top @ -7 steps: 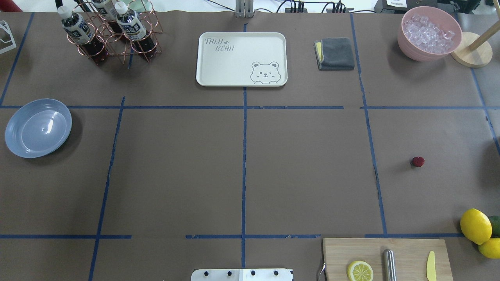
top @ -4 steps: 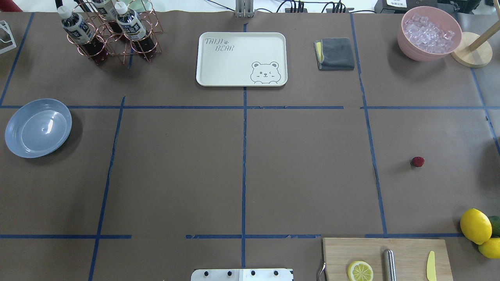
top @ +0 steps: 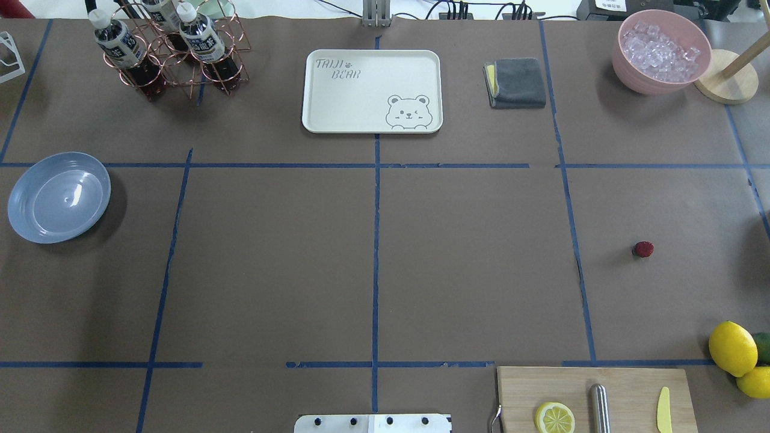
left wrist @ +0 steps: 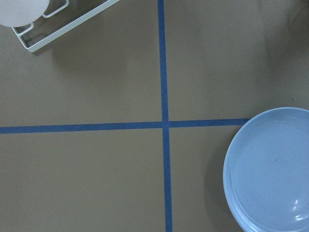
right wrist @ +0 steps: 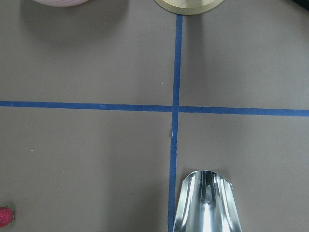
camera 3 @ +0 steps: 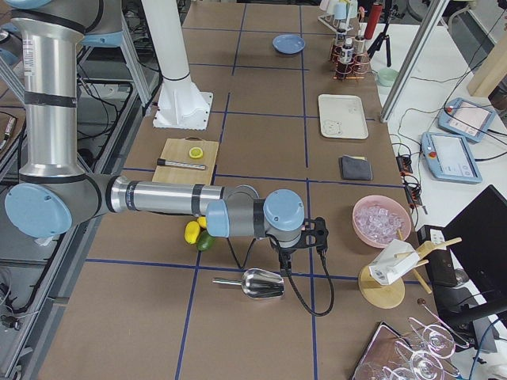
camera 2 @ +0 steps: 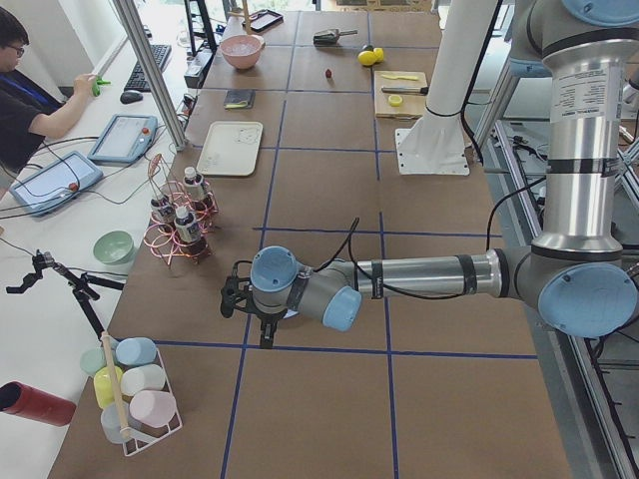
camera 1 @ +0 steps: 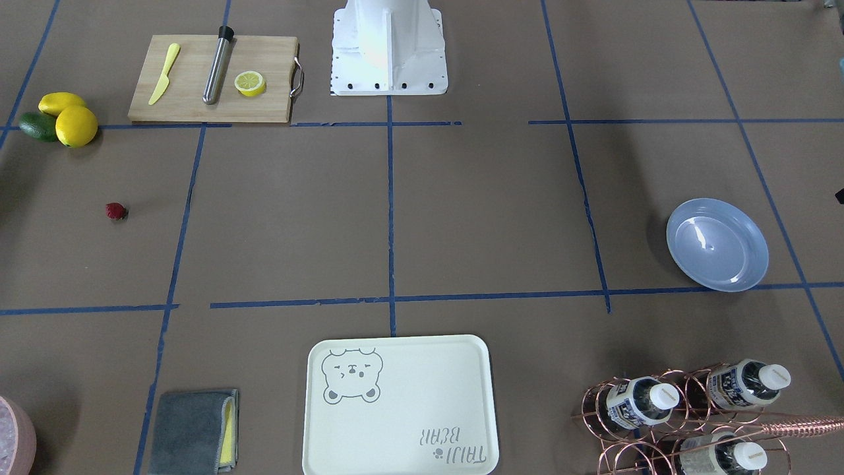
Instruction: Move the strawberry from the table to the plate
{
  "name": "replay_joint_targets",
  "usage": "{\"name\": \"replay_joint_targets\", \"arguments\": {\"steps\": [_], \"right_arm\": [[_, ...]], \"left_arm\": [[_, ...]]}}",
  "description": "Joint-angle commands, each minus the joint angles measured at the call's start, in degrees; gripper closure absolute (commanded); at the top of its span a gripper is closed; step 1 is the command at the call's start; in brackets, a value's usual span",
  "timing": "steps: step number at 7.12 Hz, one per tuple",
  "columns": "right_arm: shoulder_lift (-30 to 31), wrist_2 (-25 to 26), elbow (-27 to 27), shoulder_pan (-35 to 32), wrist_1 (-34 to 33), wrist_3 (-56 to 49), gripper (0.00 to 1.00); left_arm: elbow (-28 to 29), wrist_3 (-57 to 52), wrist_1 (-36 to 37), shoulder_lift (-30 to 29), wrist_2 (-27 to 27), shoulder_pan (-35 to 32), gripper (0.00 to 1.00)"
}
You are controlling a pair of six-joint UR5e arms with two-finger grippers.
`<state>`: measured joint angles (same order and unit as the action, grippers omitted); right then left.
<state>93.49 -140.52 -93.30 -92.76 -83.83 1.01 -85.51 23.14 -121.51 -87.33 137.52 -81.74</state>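
Note:
The strawberry point(top: 643, 249), tiny and dark red, lies on the brown table point(top: 271, 258) at the right; it also shows as the strawberry point(camera 1: 116, 211) in the front view and at the lower left edge of the right wrist view, strawberry point(right wrist: 5, 216). The light-blue plate point(top: 59, 197) sits empty at the far left, and part of the plate point(left wrist: 270, 169) fills the left wrist view's lower right. My left gripper point(camera 2: 238, 297) hovers by the plate's end of the table. My right gripper point(camera 3: 317, 233) hangs beyond the lemons. Both are open.
A wooden cutting board point(top: 595, 397) with a lemon half, steel rod and yellow knife lies front right, with lemons point(top: 732, 347) beside it. Further back stand a bear tray point(top: 372, 90), a grey cloth point(top: 516, 82), a pink ice bowl point(top: 660, 51) and a bottle rack point(top: 174, 51). A metal scoop point(right wrist: 205, 203) lies under the right wrist.

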Motion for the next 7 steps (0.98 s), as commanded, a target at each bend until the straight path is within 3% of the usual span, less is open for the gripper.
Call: {"name": "replay_joint_targets", "arguments": {"steps": [1, 2, 3, 7], "right_arm": [[0.02, 0.07, -0.04, 0.56, 0.16, 0.66, 0.0], [-0.07, 0.07, -0.04, 1.0, 0.16, 0.66, 0.0], [-0.07, 0.16, -0.04, 1.09, 0.16, 0.66, 0.0], [-0.07, 0.16, -0.04, 1.09, 0.16, 0.66, 0.0]], "left_arm": [[5.84, 13.02, -15.42, -0.29, -2.33, 7.36, 0.0], [7.79, 19.51, -21.69, -0.9, -7.48, 12.0, 0.01], [8.6, 20.62, -22.19, -1.52, -9.18, 13.78, 0.02], [14.39, 20.63, -23.93, -5.38, -10.43, 15.9, 0.13]]}}
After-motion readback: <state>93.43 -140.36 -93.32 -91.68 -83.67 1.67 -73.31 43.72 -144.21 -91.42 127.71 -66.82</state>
